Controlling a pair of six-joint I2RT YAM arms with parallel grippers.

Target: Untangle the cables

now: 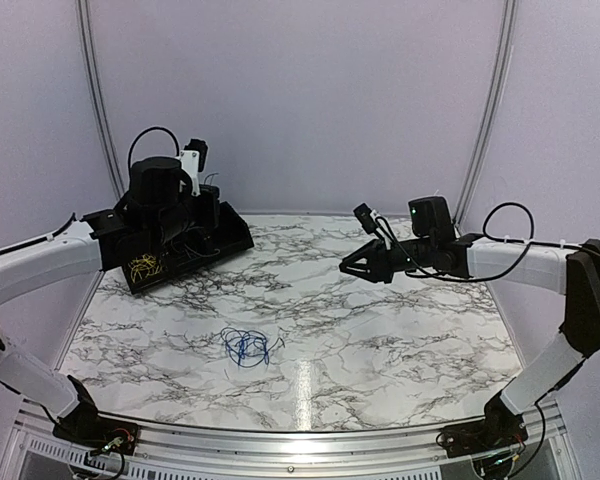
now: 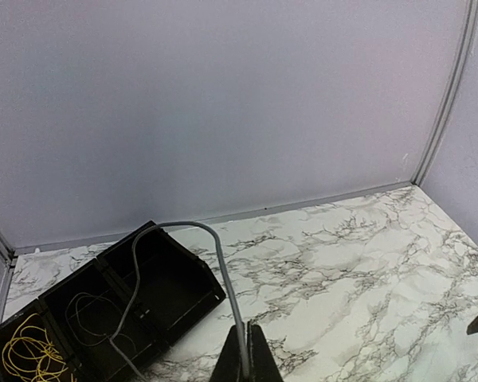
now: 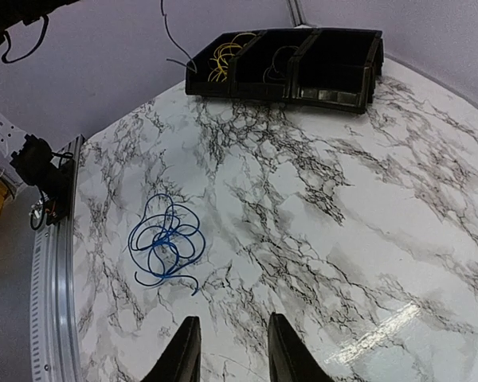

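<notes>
Far left: my left gripper [image 2: 243, 360] is pinched shut on a grey cable [image 2: 179, 224] that arcs down into the black tray [image 2: 201, 305]. I judge it best to lower it slowly, clear of the yellow cable [image 2: 28, 350]. The blue cable [image 1: 245, 347] lies loose mid-table. On the right, my right gripper [image 3: 233, 334] hangs open and empty, well apart.
</notes>
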